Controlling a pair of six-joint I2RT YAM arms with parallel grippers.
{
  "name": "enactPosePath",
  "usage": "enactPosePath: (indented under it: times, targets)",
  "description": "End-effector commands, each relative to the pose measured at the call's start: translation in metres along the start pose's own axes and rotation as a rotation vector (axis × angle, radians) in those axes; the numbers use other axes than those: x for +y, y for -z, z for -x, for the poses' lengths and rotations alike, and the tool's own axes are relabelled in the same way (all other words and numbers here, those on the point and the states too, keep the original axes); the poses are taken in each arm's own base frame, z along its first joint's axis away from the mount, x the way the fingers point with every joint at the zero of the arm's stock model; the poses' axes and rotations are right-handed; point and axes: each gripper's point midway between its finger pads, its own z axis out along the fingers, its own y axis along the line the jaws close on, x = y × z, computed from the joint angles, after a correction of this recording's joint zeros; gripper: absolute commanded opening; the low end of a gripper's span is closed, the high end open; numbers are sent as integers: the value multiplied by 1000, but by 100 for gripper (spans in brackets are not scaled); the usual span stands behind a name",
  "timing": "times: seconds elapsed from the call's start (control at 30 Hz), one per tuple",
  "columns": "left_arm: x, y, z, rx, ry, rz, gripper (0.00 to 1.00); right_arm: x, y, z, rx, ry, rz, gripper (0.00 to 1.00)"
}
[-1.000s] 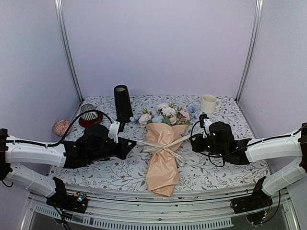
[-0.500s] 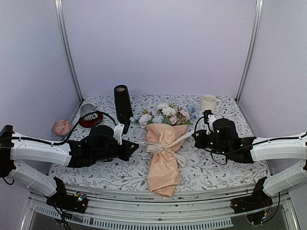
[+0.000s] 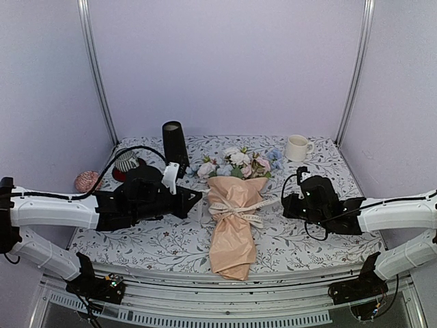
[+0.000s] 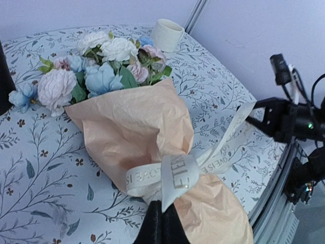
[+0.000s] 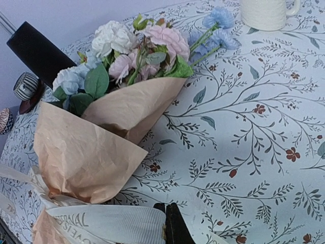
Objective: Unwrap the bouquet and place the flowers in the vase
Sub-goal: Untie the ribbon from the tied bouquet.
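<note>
Untying peach paper-wrapped pastel flower bouquet (image 3: 232, 229)

Top: it lies flat between the arms; tall matte black vase (image 3: 174, 145) upright beside blooms. Left gripper (image 3: 199, 198), right gripper (image 3: 283, 202) flank it to pull the bow open, I'd guess.
Left wrist: jaws clamped on cream ribbon (image 4: 176, 175) tail; print looks like "LOVE IS".
Right wrist: jaws pinch other tail; lettering unreadable.

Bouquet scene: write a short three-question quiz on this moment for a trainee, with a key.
1. True or false: the bouquet lies on its side with the ribbon around it.
2. Pick one. The left gripper pinches: A the ribbon's end; B the bouquet's foot; C nothing.
3. Fill the gap: the vase stands ____, with none of the flowers in it.

Key: 1 true; 2 A; 3 upright.
</note>
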Motion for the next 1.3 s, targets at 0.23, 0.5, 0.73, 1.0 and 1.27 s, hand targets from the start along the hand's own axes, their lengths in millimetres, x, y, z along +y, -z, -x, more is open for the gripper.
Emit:
enactPosePath:
  times: [0.23,0.5,0.73,1.0,1.27]
  targets:
    - [6,23,11,-52,0,31,0,20,38,71,-175,27,24,2]
    - [-5,31,39,-88,-29,24,0,-11,18,14,-50,-26,-34,2]
    - [5,39,28,-97,0,41,0,-14,23,22,-64,-26,-64,2]
    - [20,39,8,-73,28,78,0,10,47,77,-182,18,-28,2]
    - [26,54,27,-123,9,129,0,6,62,88,-213,26,-45,2]
